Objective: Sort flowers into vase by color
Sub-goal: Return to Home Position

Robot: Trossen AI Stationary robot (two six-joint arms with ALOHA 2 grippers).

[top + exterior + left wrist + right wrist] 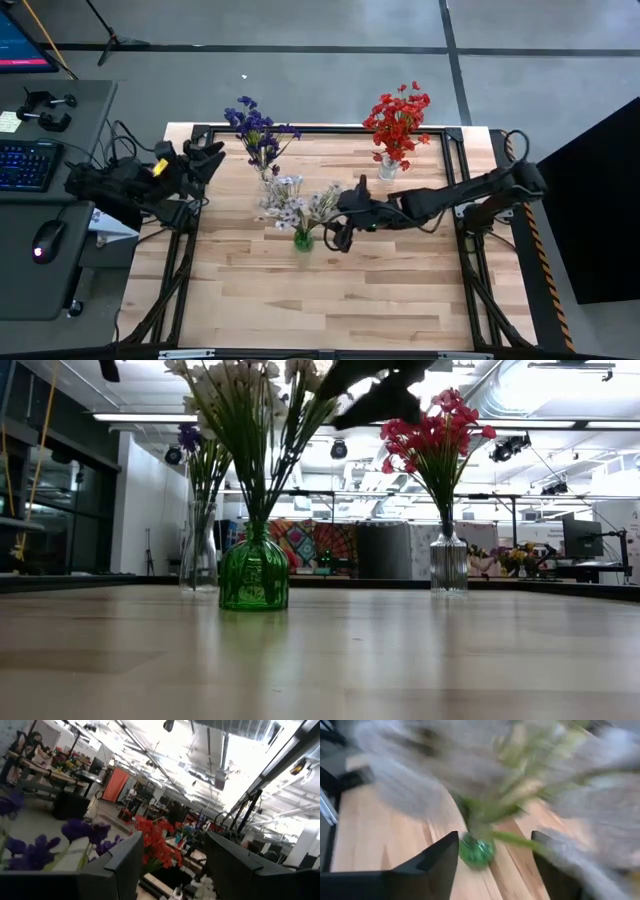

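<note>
Three bunches of flowers stand with their stems in vases. The white flowers (293, 198) are in a green vase (254, 574) at the table's middle. The purple flowers (258, 128) are in a clear vase (199, 550) at the far left. The red flowers (397, 120) are in a clear vase (448, 560) at the far right. My right gripper (341, 216) hovers open just right of the white blooms and above the green vase (476, 851), slanting down. My left gripper (207, 152) waits open, raised over the table's far left corner.
A dark metal frame (470, 260) borders the wooden table top (330, 300), with bare wood along the near half. Left of the table stands a desk with a keyboard (25, 165) and a mouse (45, 240).
</note>
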